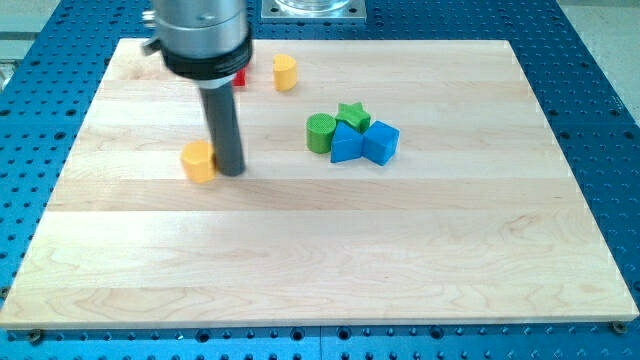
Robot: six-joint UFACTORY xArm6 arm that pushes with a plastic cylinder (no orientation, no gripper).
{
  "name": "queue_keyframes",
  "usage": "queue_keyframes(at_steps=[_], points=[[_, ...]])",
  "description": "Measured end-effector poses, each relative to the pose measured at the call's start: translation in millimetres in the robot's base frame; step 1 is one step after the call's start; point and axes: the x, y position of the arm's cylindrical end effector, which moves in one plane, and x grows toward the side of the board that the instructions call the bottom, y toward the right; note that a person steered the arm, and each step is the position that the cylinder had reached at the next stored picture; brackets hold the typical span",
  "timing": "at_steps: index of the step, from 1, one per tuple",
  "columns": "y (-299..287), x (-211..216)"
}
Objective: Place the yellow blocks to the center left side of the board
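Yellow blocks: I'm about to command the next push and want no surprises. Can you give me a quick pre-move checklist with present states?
1. My tip beside the near yellow block, on its right: ok.
2. Tip touching that block: cannot tell.
3. Near yellow block at board centre left: not ok, it lies above and right of that spot.
4. Second yellow block at centre left: not ok, near the view's top.
5. Red block identified: cannot tell, mostly hidden by the arm.
6. Green cylinder, green star and blue blocks out of the path: ok.
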Motion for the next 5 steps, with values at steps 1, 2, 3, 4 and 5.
queue_keyframes(at_steps=[1,2,3,4,5], points=[[-16.1,17.8],[-44.7,6.2],[-60.3,-29.1],[-106.3,-52.6],[-90.9,-52.6]])
